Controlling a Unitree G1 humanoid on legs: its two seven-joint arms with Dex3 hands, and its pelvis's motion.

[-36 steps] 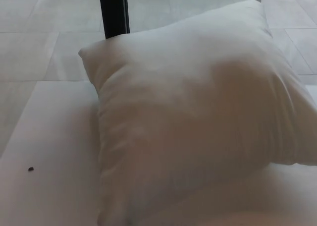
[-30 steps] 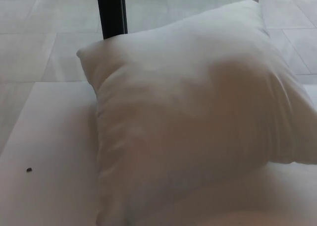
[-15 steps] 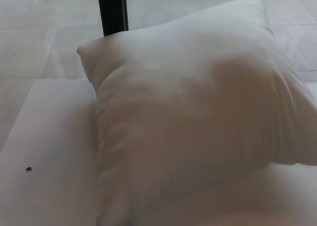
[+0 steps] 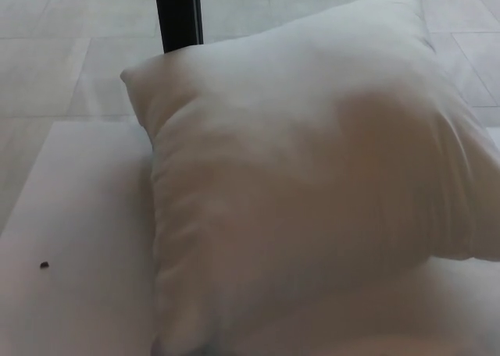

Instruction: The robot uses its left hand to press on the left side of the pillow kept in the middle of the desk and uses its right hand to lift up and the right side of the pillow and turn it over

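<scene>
Hands: neither the left nor the right shows in the head view, so how far open they are, and what they touch, cannot be told.

Pillow (image 4: 312, 192): one, white, plump, square. Fills the centre and right of the frame, cut off by the right and lower edges. Appears raised and tilted, its broad face toward the camera; one corner points to the upper left, another to the upper right. Soft creases run down its left edge.

Worktop (image 4: 78, 239): white, bare at the left of the frame, bearing the pillow.

Speck (image 4: 44, 265): small, dark, on the worktop at lower left, well apart from the pillow.

Post (image 4: 178, 16): black, upright, at the top of the frame behind the pillow.

Floor (image 4: 47, 51): pale tiles, across the top.
</scene>
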